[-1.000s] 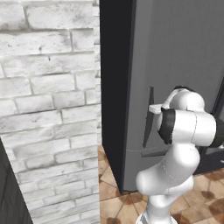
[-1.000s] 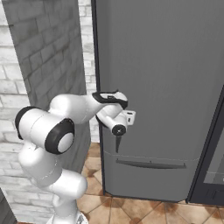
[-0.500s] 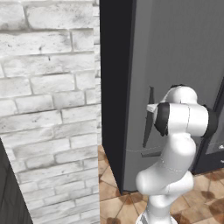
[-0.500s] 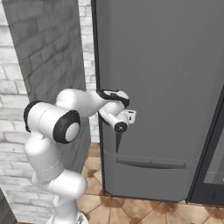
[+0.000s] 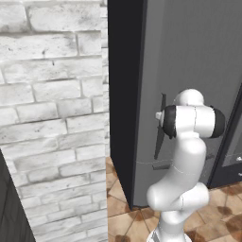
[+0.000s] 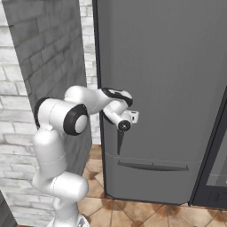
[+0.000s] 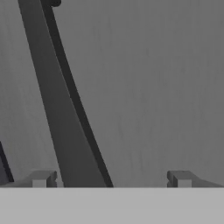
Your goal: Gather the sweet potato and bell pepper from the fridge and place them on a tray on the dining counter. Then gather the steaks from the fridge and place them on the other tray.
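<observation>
The fridge handle is being framed between the spread jaws of the gripper, nearer the left fingertip; contact cannot be judged. The door is being shown shut, plain grey, the long handle dark.

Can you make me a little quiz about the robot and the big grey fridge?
1. True or false: the fridge door is shut.
2. The gripper is: A open, B closed on the handle, C holding a pepper.
3. Fill in: left of the fridge stands a wall of white ____.

Key: 1 true; 2 A; 3 bricks.
</observation>
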